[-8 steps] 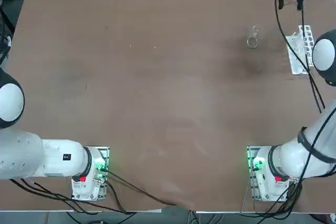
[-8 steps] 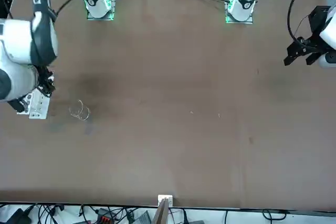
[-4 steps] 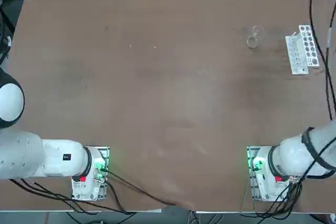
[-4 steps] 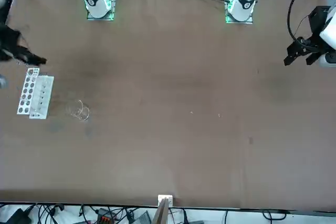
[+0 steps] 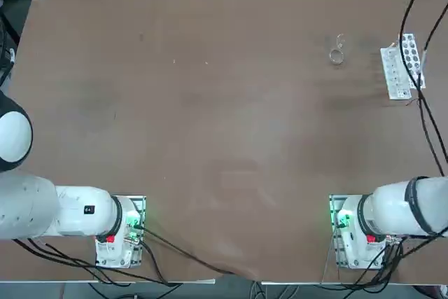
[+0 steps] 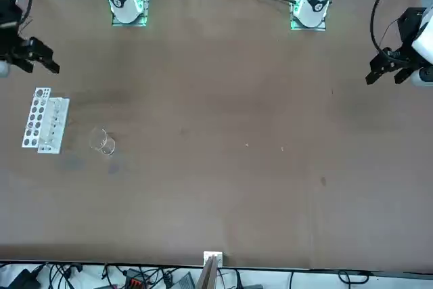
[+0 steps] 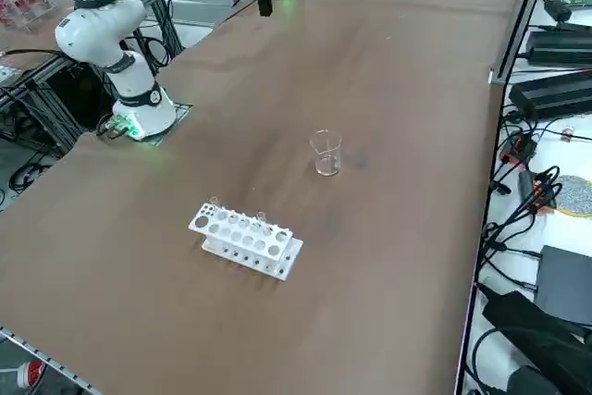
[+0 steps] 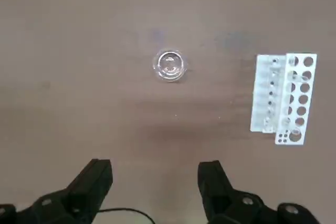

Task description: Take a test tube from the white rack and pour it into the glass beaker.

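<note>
The brown table (image 5: 210,117) is almost wholly bare: a wide stretch of open top runs from the arms' bases to the far edge, and only two small things stand on it, both in the far corner on the robot's right. The white rack (image 5: 402,64) lies close to the right-hand edge of the table, its long side running along that edge, with a strip of bare top between it and the border. The glass beaker (image 5: 337,54) stands upright a little inward of the rack, apart from it, with free table all around. In the side view the rack (image 7: 245,240) is a low, long white block with rows of round holes along its top, and one or two thin clear tubes seem to rise from it, though they are hard to make out. The beaker (image 7: 326,153) is clear, with a round rim, and looks empty as far as can be seen. The right gripper (image 8: 156,182) hangs high above the table, pointing down, its two black fingers spread wide with nothing between them; beaker (image 8: 169,65) and rack (image 8: 285,98) both lie well below it.
</note>
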Robot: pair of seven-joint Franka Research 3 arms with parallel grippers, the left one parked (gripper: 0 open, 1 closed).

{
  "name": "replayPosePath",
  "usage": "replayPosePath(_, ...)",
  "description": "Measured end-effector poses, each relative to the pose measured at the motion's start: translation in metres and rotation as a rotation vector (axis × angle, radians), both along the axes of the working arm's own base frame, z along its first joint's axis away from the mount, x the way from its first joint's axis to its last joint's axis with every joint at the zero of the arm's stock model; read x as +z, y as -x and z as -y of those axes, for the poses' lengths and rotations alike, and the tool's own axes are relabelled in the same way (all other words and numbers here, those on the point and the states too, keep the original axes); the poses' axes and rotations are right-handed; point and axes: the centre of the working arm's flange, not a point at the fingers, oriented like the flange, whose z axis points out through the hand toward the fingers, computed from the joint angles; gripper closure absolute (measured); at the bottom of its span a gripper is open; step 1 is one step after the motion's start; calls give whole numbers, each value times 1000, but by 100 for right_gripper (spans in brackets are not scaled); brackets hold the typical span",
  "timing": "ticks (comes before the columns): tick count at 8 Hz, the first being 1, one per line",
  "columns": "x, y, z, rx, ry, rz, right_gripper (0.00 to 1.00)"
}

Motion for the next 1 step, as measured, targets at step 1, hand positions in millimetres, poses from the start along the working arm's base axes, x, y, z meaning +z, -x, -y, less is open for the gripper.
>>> replayPosePath(1,0,4,-1,6,-1,-3,0)
